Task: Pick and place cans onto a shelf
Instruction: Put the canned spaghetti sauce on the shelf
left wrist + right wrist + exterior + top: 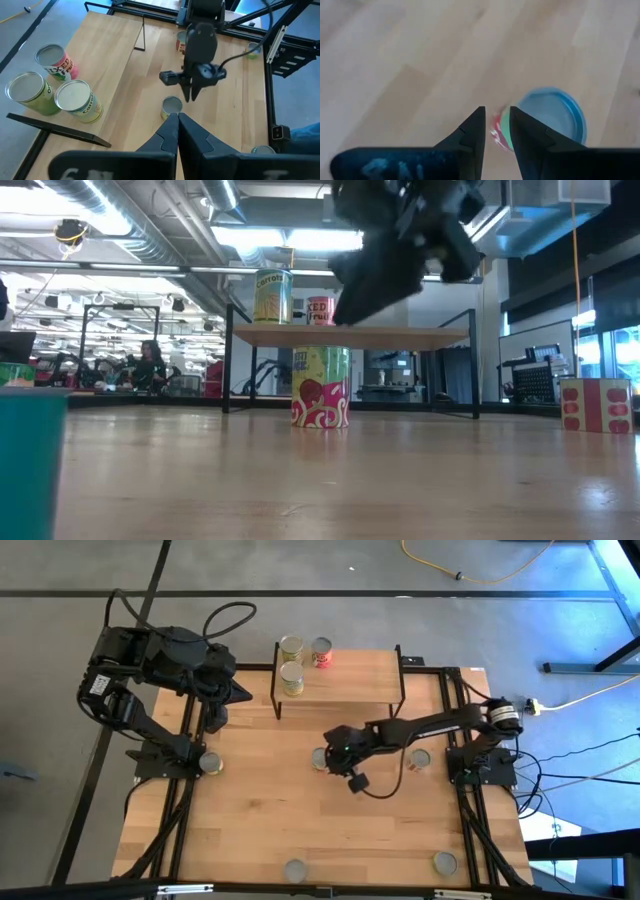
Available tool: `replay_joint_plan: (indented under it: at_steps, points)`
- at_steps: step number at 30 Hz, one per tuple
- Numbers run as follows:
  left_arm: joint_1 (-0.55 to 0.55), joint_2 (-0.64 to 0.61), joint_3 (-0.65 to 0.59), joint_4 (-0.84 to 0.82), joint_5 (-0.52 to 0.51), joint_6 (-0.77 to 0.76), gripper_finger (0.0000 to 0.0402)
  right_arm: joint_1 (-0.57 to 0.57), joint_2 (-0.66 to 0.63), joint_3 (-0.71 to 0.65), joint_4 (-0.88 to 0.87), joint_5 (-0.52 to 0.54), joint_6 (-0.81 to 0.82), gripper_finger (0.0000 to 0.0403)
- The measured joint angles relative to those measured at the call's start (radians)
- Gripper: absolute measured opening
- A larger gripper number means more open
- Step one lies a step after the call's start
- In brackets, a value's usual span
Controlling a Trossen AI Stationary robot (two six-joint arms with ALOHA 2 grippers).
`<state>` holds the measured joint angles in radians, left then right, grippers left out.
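Teal can point(28, 470) blurred at lower left of the low view; behind it a green-red can point(320, 387) at mid-desk point(400, 480), right gripper point(330, 757) hanging above, fingers narrowly parted, empty; farther back, shelf point(350, 675) carrying three cans point(292, 665); left gripper point(240, 692) at upper left, fingers together.

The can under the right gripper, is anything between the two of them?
Nothing visible. The right gripper hangs open above the can on the table, slightly to one side of it, with only air between them. The shelf behind holds three cans along its left end, the rest bare.
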<state>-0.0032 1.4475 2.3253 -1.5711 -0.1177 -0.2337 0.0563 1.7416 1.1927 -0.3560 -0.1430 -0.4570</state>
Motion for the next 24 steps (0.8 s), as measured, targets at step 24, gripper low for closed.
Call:
replay_joint_plan:
  at_steps: [24]
  points:
    - [-0.001,0.000,0.000,0.000,0.000,0.000,0.0000,-0.012,0.086,0.003,0.037,0.093,-0.052,0.0090]
